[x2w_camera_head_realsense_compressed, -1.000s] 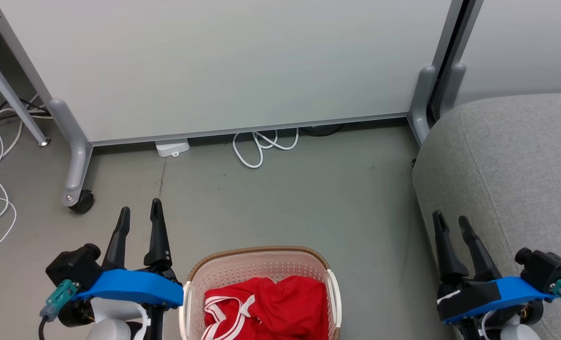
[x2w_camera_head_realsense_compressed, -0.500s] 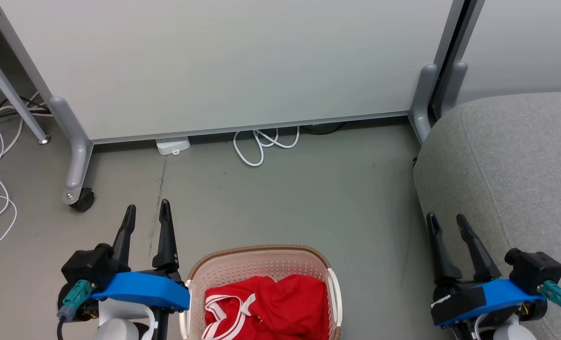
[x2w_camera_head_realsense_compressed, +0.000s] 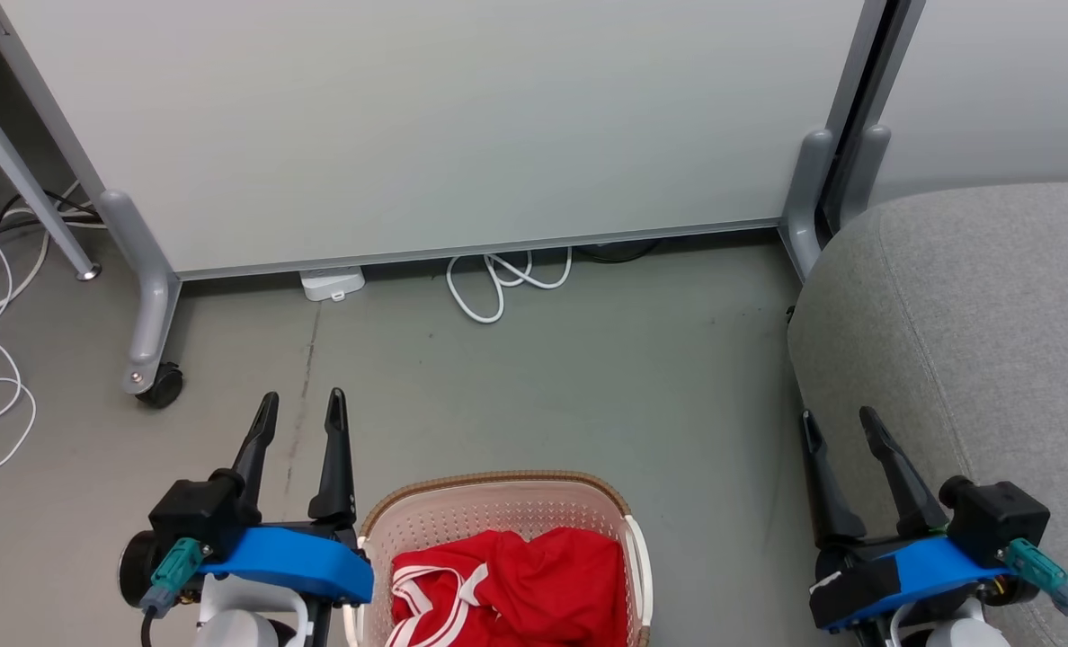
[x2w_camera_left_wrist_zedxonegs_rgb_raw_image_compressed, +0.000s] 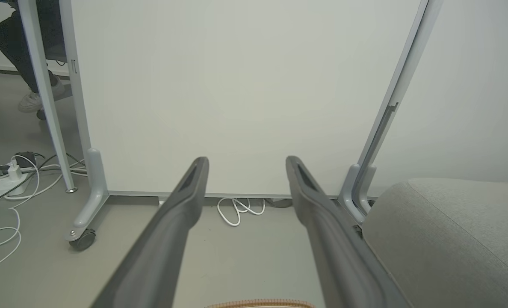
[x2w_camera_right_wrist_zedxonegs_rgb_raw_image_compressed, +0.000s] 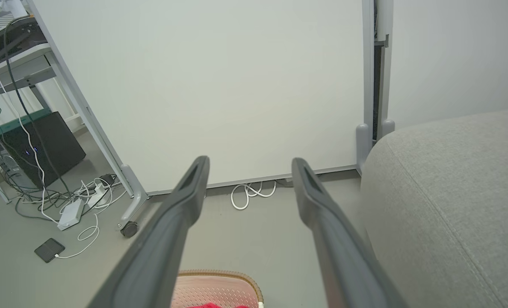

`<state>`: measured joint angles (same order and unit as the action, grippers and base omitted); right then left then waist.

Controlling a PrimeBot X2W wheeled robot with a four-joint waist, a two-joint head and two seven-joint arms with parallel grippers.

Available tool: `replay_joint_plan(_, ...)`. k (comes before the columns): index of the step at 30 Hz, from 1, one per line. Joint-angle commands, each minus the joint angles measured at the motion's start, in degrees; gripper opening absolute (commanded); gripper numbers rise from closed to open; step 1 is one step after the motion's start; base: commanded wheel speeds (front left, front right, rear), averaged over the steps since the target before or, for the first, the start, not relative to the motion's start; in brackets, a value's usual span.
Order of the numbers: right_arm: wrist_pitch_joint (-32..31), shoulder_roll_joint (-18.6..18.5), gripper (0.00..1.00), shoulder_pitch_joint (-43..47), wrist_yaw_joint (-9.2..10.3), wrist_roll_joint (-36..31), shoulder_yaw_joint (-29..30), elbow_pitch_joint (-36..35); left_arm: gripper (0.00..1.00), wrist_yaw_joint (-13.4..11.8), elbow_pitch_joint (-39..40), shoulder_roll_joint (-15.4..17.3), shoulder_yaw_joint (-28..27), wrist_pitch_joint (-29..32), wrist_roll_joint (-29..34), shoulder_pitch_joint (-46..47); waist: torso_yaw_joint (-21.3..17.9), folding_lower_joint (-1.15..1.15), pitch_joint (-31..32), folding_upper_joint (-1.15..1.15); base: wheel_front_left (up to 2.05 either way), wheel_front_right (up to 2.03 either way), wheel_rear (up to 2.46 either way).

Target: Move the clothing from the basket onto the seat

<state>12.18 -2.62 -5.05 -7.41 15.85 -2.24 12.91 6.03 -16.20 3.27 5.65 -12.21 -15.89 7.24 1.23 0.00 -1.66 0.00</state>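
Left tool (x2w_camera_head_realsense_compressed: 302,395) and right tool (x2w_camera_head_realsense_compressed: 836,415) are spread apart, empty; the clothing (x2w_camera_head_realsense_compressed: 516,584), bottom centre, is best pinched at a fold.

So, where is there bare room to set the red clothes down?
The grey fabric sofa cushion is bare all over, beyond the right hand. The floor between the cream perforated basket and the white partition is bare. White cables crowd the far left and the partition's foot.

Left hand (x2w_camera_head_realsense_compressed: 304,395) and right hand (x2w_camera_head_realsense_compressed: 836,413) have black tapered fingers (x2w_camera_head_realsense_compressed: 336,454), blue brackets (x2w_camera_head_realsense_compressed: 291,559) and teal plugs (x2w_camera_head_realsense_compressed: 171,564).
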Motion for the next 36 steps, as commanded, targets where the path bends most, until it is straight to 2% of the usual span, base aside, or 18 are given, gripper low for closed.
replay_joint_plan(1, 0.6, -0.4, 1.0, 0.0, -0.12, -1.8, -0.2, -0.2, 1.0, 0.3, -0.3, 0.0, -0.1, -0.6, 1.6, 0.6, 0.0, 0.0, 0.0, 0.0, 0.0, 0.0, 0.0)
replay_joint_plan(26, 3.1, -0.4, 1.0, 0.2, -0.09, -12.1, 0.3, 2.9, 1.0, 1.0, -3.1, -0.4, -0.6, -3.1, 11.0, 0.8, 0.2, 0.0, 0.1, 0.0, 0.0, 0.0, 0.0)
replay_joint_plan(36, 3.1, -0.4, 1.0, -0.3, -0.09, -10.9, 0.6, 3.8, 1.0, 1.2, -3.4, -0.4, -0.4, -3.1, 10.0, 0.9, 0.2, 0.0, -0.2, 0.0, 0.0, 0.0, 0.0)
